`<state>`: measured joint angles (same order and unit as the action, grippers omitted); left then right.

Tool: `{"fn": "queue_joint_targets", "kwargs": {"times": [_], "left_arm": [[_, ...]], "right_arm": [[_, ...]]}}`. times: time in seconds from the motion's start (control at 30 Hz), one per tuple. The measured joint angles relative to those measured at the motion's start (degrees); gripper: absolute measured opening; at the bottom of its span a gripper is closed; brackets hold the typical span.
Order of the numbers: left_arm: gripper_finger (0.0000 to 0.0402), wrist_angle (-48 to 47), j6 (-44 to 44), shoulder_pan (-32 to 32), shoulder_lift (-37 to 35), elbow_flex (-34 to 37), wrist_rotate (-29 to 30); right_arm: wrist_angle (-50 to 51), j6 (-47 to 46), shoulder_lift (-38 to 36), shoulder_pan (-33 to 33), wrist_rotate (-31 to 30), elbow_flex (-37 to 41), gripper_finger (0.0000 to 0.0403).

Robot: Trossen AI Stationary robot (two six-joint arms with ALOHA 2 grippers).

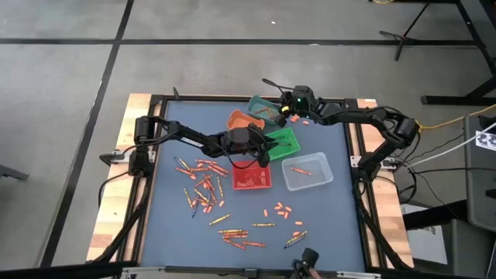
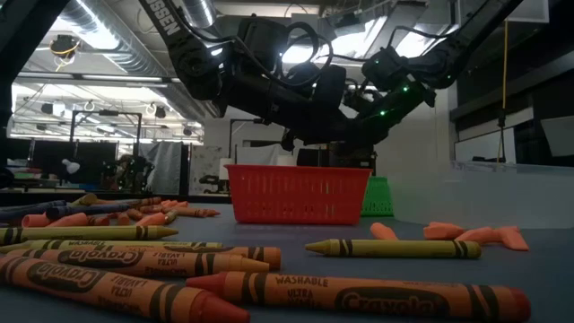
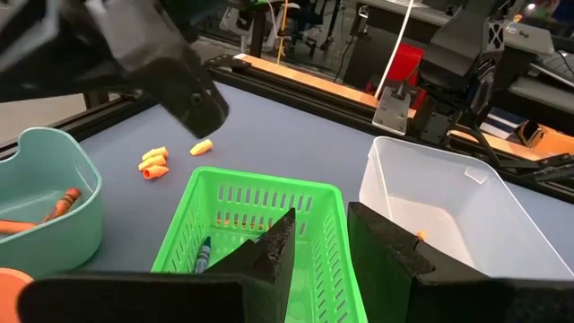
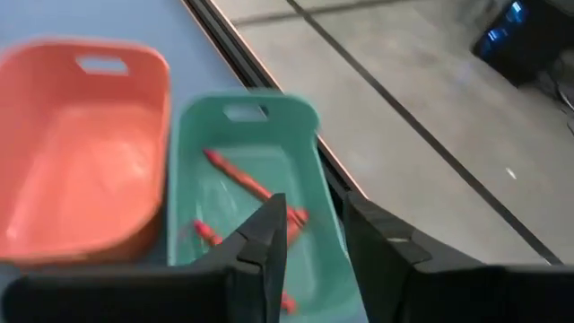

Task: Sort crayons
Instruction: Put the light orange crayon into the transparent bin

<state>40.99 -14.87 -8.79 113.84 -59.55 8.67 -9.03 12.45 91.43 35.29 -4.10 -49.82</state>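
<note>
From above, most of the crayons (image 1: pixel 203 186) lay scattered over the lower left of the blue surface (image 1: pixel 325 225), with a smaller group of stubs toward the lower centre. Five bins clustered near the top centre: a teal bin (image 1: pixel 263 107), an orange bin (image 1: pixel 242 120), a green basket (image 1: pixel 284 142), a red basket (image 1: pixel 253 178) and a clear bin (image 1: pixel 308 171).

The left end effector (image 1: pixel 262 150) hung at the middle of the frame, between the green and red baskets. Its own wrist camera showed what the overhead could not: the fingers stood apart with nothing between them, above the green basket (image 3: pixel 260 224), which held a dark crayon; the clear bin (image 3: pixel 448 211) sat at the right of that frame and the teal bin (image 3: pixel 45 197) at the left.

The right end effector (image 1: pixel 285 108) was at the top centre, over the teal bin. Its wrist camera showed the fingers parted and empty above the teal bin (image 4: pixel 247 170), where several red crayons (image 4: pixel 238 179) lay, with the empty orange bin (image 4: pixel 81 152) just beside it at the left.

The low view gave the closest look at the crayons (image 2: pixel 341 292) across the bottom of the frame, their labels readable, with the red basket (image 2: pixel 296 193) behind them and both arms dark above it.
</note>
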Motion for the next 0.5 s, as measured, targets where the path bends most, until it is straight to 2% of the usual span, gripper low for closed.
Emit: {"fn": "queue_joint_targets", "kwargs": {"times": [0.37, 0.5], "left_arm": [[0.0091, -0.04, 0.02, 0.23, 0.0, 0.0, 0.0], [0.0091, -0.04, 0.02, 0.23, -0.01, 0.01, 0.02]], "right_arm": [[29.22, 0.0, -12.33, 0.02, -6.46, -0.02, 0.0101], [39.24, -0.18, -14.3, 0.02, -7.08, -0.02, 0.0101]]}}
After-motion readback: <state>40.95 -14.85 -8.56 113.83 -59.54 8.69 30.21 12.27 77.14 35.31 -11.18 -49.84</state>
